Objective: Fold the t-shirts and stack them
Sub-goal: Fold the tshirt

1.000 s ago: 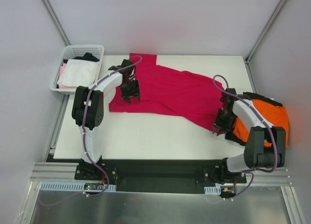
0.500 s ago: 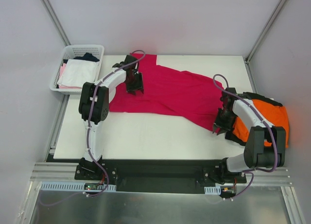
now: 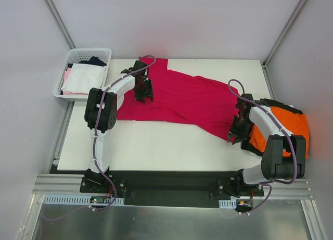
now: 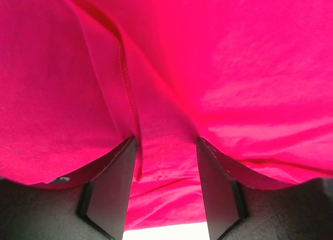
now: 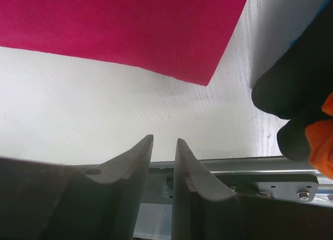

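Note:
A crimson-magenta t-shirt [image 3: 182,99] lies spread across the far half of the white table. My left gripper [image 3: 144,97] is down on its left part. In the left wrist view the jaws [image 4: 165,142] stand apart, tips pressed into the red cloth [image 4: 234,68], with a seam ridge running between them. My right gripper [image 3: 232,138] hovers at the shirt's near right corner [image 5: 205,78], apart from it. Its jaws [image 5: 164,139] are nearly together with nothing between them. An orange t-shirt [image 3: 289,125] and a black one [image 3: 270,102] lie bunched at the right edge, beside that gripper.
A white mesh basket [image 3: 78,55] holding white [image 3: 83,78] and pink garments stands off the table's far left corner. Bare white table [image 3: 156,146] runs along the near side. The metal rail [image 5: 270,172] of the arm mounts lies on the near side of the right gripper.
My left gripper has shifted a little toward the far side and right over the crimson shirt, and is still moving. The right arm has not moved.

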Controlling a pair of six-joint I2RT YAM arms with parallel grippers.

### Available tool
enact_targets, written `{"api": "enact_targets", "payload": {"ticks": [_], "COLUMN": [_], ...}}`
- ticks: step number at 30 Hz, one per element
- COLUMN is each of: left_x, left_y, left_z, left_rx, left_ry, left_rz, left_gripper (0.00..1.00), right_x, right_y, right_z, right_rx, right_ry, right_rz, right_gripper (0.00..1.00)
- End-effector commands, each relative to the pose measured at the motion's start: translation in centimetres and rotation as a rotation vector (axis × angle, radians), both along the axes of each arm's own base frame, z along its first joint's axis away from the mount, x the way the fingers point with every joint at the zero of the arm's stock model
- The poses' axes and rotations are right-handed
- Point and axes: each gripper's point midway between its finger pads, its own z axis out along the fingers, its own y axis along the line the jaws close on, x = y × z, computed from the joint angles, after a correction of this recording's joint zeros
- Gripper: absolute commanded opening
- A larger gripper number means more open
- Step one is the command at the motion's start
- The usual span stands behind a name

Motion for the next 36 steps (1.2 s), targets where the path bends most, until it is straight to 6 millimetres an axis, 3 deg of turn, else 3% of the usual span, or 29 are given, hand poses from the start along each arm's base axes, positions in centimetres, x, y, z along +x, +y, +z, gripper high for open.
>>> {"api": "enact_targets", "payload": {"ticks": [1, 4, 6, 10, 18, 26, 36], "left_x": [-0.4, -0.1, 0.1, 0.7, 1.3, 3.9, 4.9], "left_y": [-0.5, -1.3, -1.8, -2.5, -2.8, -5.0, -8.3], "left_z": [2.1, 2.6, 2.6, 3.0, 4.5, 7.4, 7.5], "left_rx": [-0.011, -0.041, -0.054, -0.079, -0.095, -0.198, -0.369], "left_ry": [-0.044, -0.049, -0.049, -0.054, -0.085, -0.135, -0.065], "left_rz": [-0.029, -0.027, -0.024, -0.019, -0.011, 0.010, 0.011], "left_gripper": [0.50, 0.47, 0.28, 0.09, 0.11, 0.13, 0.13], "right_x": [0.3, 0.3, 0.4, 0.2, -0.2, -0.1, -0.5], "right_y": [-0.1, -0.1, -0.1, -0.2, -0.2, -0.1, -0.2], "right_z": [0.7, 0.7, 0.8, 0.9, 0.7, 0.7, 0.9], "right_rx": [-0.009, -0.009, -0.010, -0.015, -0.018, -0.015, -0.023], "right_ry": [0.000, 0.003, 0.000, -0.002, 0.009, 0.012, 0.007], "right_rz": [0.009, 0.004, 0.002, 0.002, 0.004, 0.002, 0.001], "right_gripper": [0.28, 0.28, 0.28, 0.28, 0.28, 0.27, 0.27]}}
